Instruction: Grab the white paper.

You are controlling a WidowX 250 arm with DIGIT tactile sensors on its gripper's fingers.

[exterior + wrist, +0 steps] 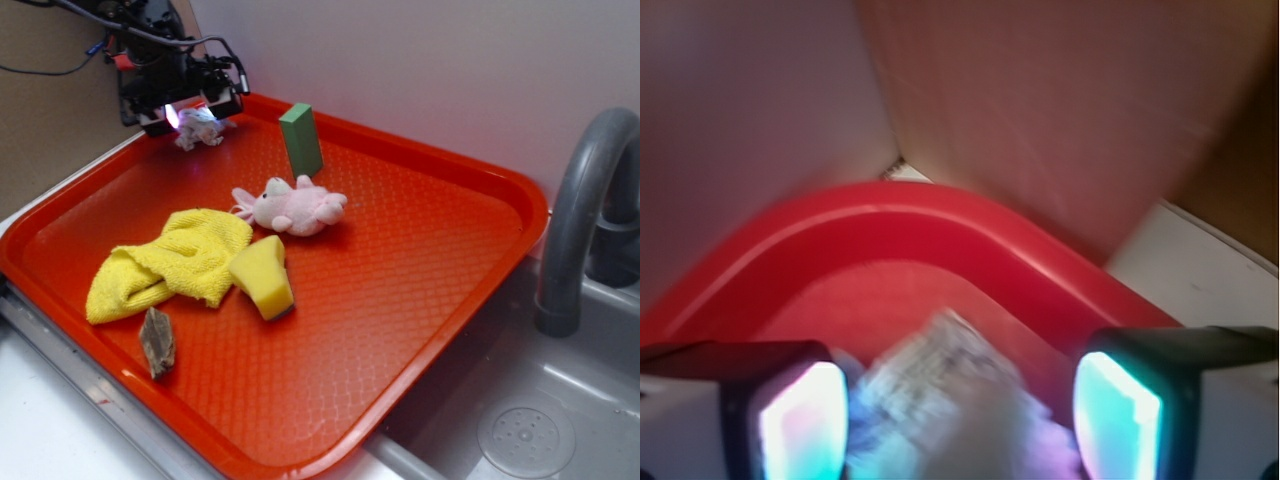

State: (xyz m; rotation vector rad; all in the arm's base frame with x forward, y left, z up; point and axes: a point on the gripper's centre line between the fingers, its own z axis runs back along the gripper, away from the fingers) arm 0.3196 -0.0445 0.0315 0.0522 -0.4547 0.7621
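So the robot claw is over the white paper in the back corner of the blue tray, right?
Almost. The tray is red, not blue; the exterior view shows it plainly, and the wrist view shows its red rim too. The rest holds: the gripper is over the white paper in the tray's back corner, with the paper between its fingers.

Blurred white paper (940,400), lower part cut off.

Red tray (430,300) with diamond-grid texture. White paper (198,127) with greyish creases, maybe faint print, wrist view blurred. Pale pink plush toy (292,208). Yellow cloth (170,262), yellow sponge (264,277), green block (301,140), brown chip (157,341). Black end effector (198,108), pads (800,425) glowing pink-cyan.
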